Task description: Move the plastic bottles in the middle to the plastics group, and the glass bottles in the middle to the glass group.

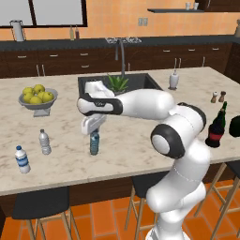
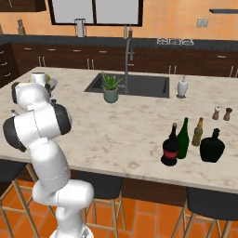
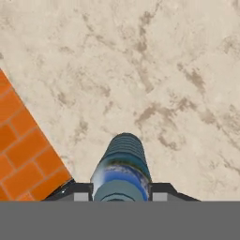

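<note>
A kitchen with orange walls and dark cabinets surrounds a marble island worktop (image 1: 140, 136) with a sink set into it. At the left of the worktop stand the two bottles of the plastics group: a clear labelled bottle (image 1: 21, 159) near the front edge and a plain greyish bottle (image 1: 44, 141) just behind it. The pincer (image 1: 94, 130) sits on the upper part of the blue plastic bottle (image 1: 94, 143), its jaws clamped on either side of the bottle, as the hand view shows with the blue plastic bottle (image 3: 123, 166) rising between the dark tips. Whether the bottle's base touches the marble or hangs just above it cannot be told.

Far to the right, the black red-labelled bottle (image 2: 170, 148), the green wine bottle (image 2: 183, 139) and the brown glass bottle (image 2: 198, 132) stand close together, with a squat dark bottle (image 2: 212, 147) beside them.

The likely trouble lies in the grip being high on a smooth, light bottle: it could swing or slip out during the carry. The hand view also shows the worktop edge close by, with the orange floor (image 3: 23, 150) beyond, so a slip there would drop the bottle off the island. Setting it down too near the group could knock over the greyish bottle, and releasing it tilted could topple it.
</note>
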Available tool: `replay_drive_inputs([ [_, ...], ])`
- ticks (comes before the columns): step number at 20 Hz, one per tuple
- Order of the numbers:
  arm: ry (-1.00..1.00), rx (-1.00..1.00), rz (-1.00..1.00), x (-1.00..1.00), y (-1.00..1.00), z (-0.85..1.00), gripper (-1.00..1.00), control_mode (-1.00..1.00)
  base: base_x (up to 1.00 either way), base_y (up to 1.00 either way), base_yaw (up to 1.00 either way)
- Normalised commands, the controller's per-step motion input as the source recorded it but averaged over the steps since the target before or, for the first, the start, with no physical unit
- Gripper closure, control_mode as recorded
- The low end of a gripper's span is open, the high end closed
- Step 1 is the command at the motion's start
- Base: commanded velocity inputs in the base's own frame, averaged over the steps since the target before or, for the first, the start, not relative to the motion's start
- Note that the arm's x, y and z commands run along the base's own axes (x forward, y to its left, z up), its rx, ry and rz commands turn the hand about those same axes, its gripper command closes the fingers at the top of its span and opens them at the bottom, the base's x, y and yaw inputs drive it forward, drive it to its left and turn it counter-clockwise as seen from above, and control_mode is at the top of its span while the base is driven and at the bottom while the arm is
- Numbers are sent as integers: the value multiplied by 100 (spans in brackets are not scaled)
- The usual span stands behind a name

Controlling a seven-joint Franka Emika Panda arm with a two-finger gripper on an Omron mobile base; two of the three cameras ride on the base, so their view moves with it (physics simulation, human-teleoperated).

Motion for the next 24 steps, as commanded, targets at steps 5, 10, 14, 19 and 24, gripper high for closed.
replay_drive_inputs([
  [5,-5,1,12,11,100,0,100,-100,0,0,0],
  [10,-9,6,8,21,96,-10,100,-100,0,0,0],
  [14,-4,5,8,13,55,-51,100,-100,0,0,0],
  [19,0,4,3,15,25,-66,100,-100,0,0,0],
  [24,0,9,2,14,7,-52,100,-100,0,0,0],
])
